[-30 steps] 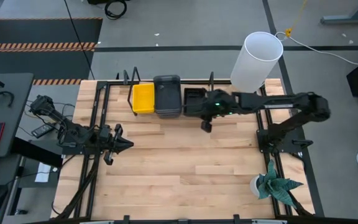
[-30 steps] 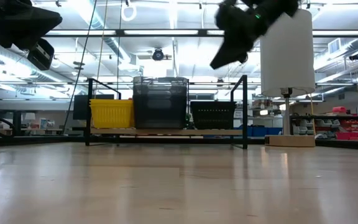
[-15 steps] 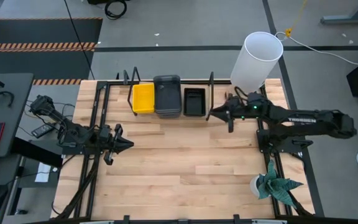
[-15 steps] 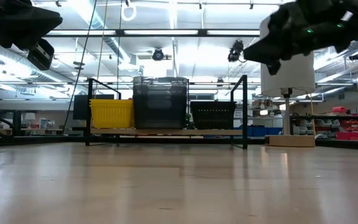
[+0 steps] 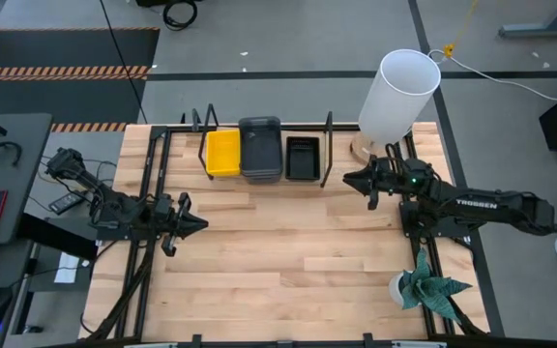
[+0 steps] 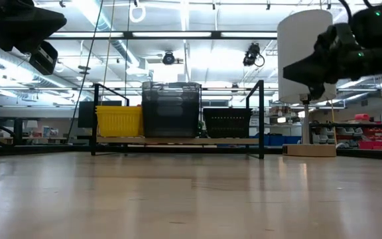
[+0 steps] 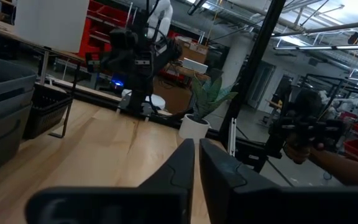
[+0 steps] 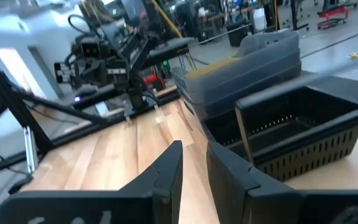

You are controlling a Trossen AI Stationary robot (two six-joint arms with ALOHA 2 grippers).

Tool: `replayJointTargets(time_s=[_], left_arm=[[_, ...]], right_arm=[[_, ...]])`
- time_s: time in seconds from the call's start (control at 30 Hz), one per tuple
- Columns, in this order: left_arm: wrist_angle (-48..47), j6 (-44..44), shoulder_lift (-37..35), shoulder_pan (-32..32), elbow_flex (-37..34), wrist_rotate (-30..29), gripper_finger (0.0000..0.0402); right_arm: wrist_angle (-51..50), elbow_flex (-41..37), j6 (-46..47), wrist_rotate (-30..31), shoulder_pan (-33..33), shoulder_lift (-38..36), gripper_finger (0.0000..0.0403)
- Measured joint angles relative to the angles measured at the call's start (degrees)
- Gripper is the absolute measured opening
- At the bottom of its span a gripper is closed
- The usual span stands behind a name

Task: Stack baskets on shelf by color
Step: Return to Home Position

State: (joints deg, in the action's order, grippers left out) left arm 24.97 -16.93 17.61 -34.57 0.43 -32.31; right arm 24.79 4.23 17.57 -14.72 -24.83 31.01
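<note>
On the shelf [image 6: 178, 141] at the table's far side, three sets of baskets stand side by side on their bottoms. From left to right they are a yellow one [image 5: 223, 153], a taller grey stack [image 5: 260, 149] and a black mesh one [image 5: 303, 158]. My right gripper [image 5: 348, 177] hovers level just right of the shelf, pointing toward the black mesh basket [image 8: 303, 130]. It is open with a narrow gap and holds nothing [image 8: 194, 146]. My left gripper [image 5: 199, 223] waits shut above the table's left part, its fingers [image 7: 196, 155] almost touching.
A tall white cylinder [image 5: 397, 95] stands on a stand at the far right, close behind my right arm. A small potted plant [image 5: 424, 287] sits near the right front. Black frame rods [image 5: 150, 193] run along both sides of the table. Bare wood [image 5: 278, 251] lies between the arms.
My right gripper has drawn back from beside the black mesh basket toward the table's right edge. It has sunk lower and tipped from slanting downward to level, and nothing is in it. The baskets have stayed where they were.
</note>
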Motion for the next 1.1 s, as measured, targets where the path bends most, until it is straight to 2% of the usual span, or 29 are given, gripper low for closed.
replayJointTargets(time_s=[0.1,0.27,0.5,0.8,1.1], left_arm=[[0.0,0.07,0.02,-0.01,0.0,0.02,0.0034],[0.02,0.05,0.0,-0.01,0.0,0.02,0.0034],[0.02,0.03,0.02,0.0,0.0,0.02,0.0026],[0.01,0.06,0.01,0.0,0.0,0.02,0.0036],[0.02,0.02,0.02,-0.02,0.0,0.0,0.0024]], right_arm=[[4.45,-3.63,3.36,-0.01,-0.2,-1.08,0.0078],[3.08,-3.74,7.24,-0.2,-0.17,-1.61,0.0078],[3.05,-3.74,7.64,4.68,-0.23,-1.39,0.0078],[3.0,-3.74,7.85,4.61,-0.23,-1.32,0.0078],[2.99,-3.74,7.81,4.6,-0.23,-1.32,0.0078]])
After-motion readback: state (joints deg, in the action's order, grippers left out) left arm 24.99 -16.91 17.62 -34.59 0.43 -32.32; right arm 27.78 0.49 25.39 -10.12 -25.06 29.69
